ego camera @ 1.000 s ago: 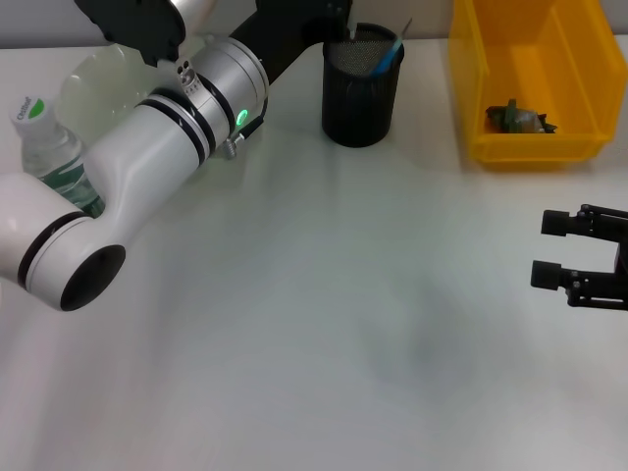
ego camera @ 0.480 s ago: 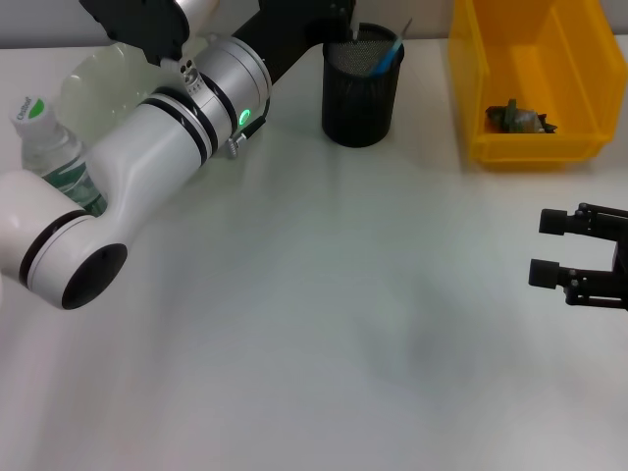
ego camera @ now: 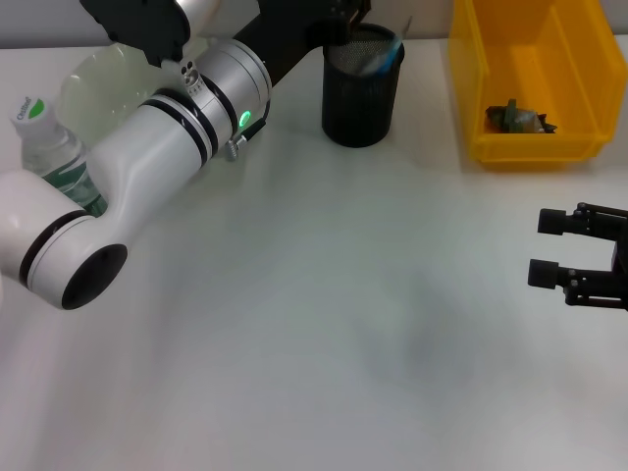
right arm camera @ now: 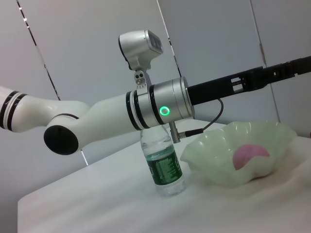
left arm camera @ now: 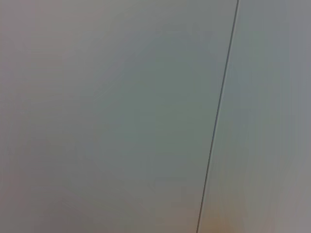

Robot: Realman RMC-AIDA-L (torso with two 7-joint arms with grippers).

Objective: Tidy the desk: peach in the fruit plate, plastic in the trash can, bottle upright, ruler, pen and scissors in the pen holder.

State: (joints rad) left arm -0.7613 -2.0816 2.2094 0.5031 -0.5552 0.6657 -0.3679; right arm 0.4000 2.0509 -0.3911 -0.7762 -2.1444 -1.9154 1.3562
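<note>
We hold our left end effector [ego camera: 349,12] just above the pen holder [ego camera: 361,86], grip unreadable; next, withdraw. Right end effector [ego camera: 547,249] rests open.

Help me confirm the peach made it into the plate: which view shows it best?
The right wrist view: the pink peach lies inside the pale green plate, beside the upright bottle. In the head view the left arm covers most of the plate, hiding the peach. The left wrist view shows only a blank wall.

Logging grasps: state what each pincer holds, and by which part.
Right pincer open, empty. Left pincer over black mesh pen holder: hold cannot be told.
</note>
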